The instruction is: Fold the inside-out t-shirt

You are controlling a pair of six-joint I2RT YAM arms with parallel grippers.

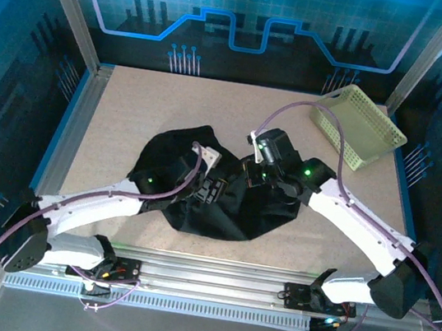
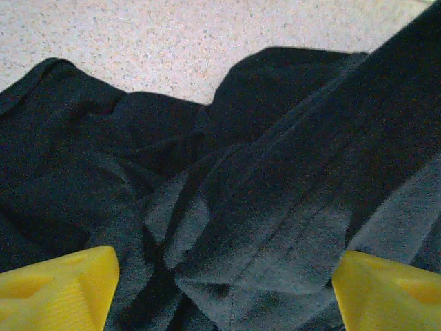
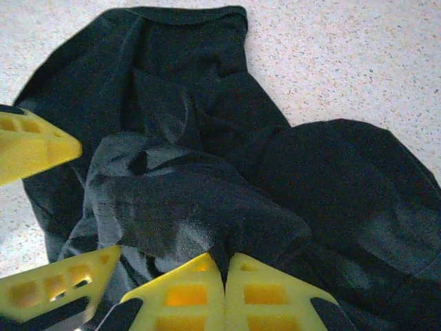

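Slippage is the main worry: the right gripper (image 3: pixel 224 267) is pressed together on what looks like a thin fold of the shirt (image 1: pixel 224 203), which lies bunched mid-way across the table (image 1: pixel 130 102), nearer its near edge. So slight a pinch could slide off when lifted, or drag several layers. The left gripper (image 2: pixel 226 279) hangs spread over crumpled cloth; closing there may catch the wrong layer and twist the heap.

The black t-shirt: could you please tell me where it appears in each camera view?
Top external: t-shirt crumpled mid-table, under both arms.
Left wrist: t-shirt covers most of the frame, flanked by the open left claw.
Right wrist: t-shirt runs top left to right edge, fold pinched in the right claw.
Shared landmark: speckled table.
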